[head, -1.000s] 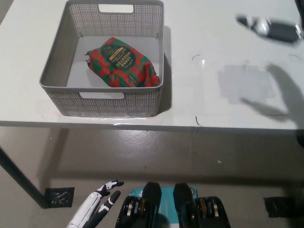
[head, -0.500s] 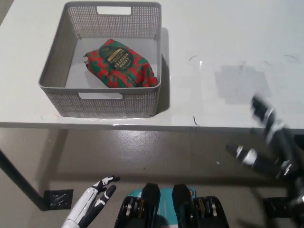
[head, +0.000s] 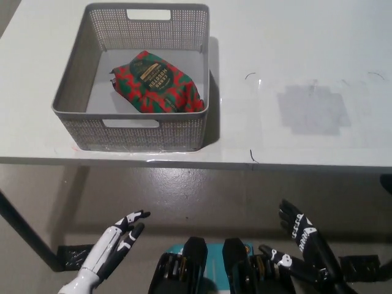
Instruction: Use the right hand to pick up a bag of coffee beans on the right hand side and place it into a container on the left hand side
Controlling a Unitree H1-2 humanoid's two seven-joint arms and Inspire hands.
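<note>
Coffee bag (head: 157,82) lies in grey basket (head: 73,95); right hand (head: 306,242) low, well apart, fingers spread, empty.

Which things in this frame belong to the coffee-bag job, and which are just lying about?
Part of the job:
- bag of coffee beans, lying inside the container
- grey container on the table's left side
- right hand, open, low, off the table

Just there:
- white table
- grey patch on the tabletop
- left hand, open, resting low
</note>
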